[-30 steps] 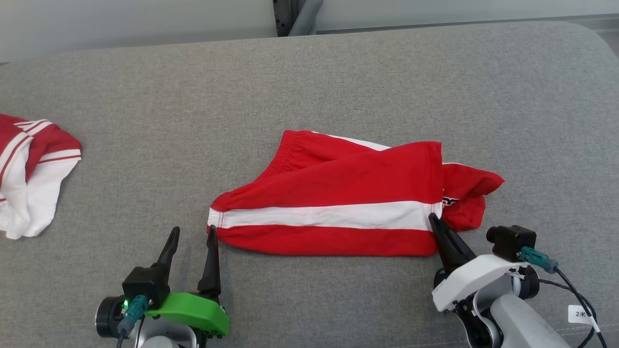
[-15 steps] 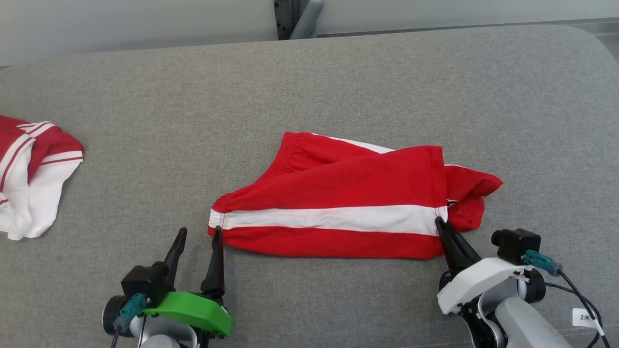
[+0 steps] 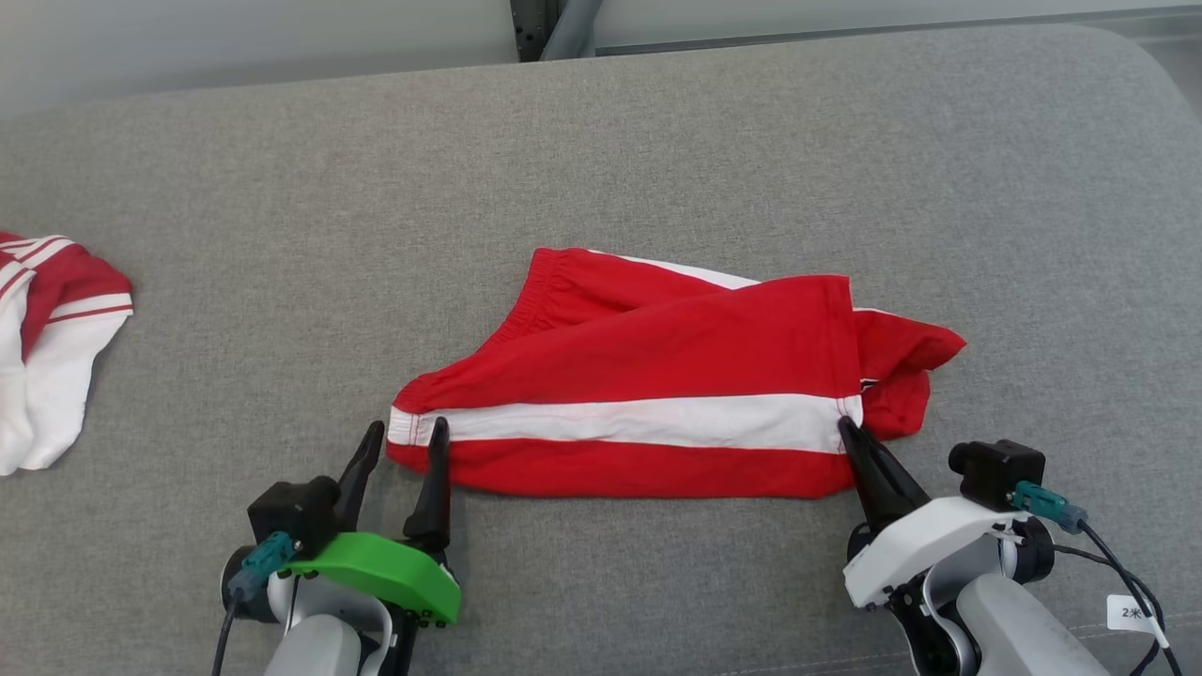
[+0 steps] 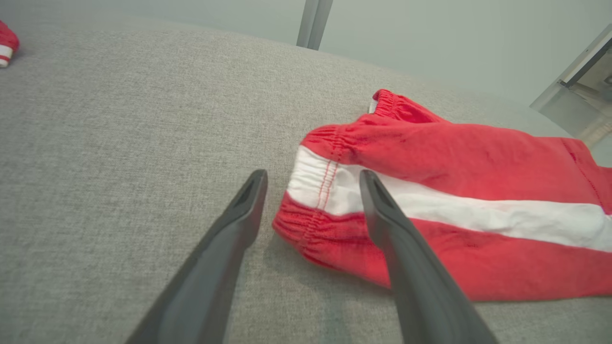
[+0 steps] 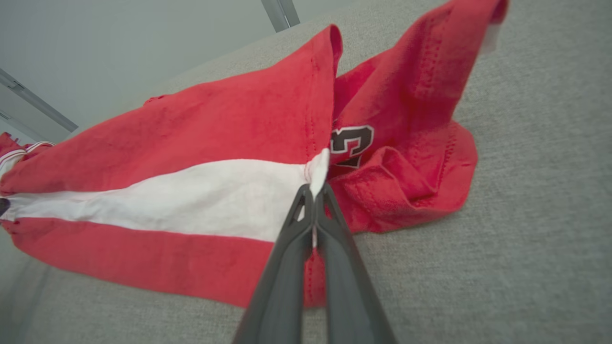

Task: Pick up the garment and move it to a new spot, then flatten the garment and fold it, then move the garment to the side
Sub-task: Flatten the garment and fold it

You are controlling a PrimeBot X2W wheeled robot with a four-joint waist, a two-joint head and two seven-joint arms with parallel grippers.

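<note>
Grey padded surface [image 3: 282, 188] carries the red shorts [image 3: 657, 361] at centre. I see my right gripper [image 3: 848, 430] clamped tight on their right hem at the white stripe. My left gripper [image 3: 408, 434] stands spread wide astride the left waistband edge, holding nothing.

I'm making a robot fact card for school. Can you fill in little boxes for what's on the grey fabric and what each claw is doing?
surface: grey cushion
shorts: red with a white stripe, lying loosely folded in the middle
left gripper: open, one finger over the waistband end, the other off the shorts
right gripper: shut on the shorts, pinching the hem at the stripe's end
other garment: red and white, at the left edge
</note>
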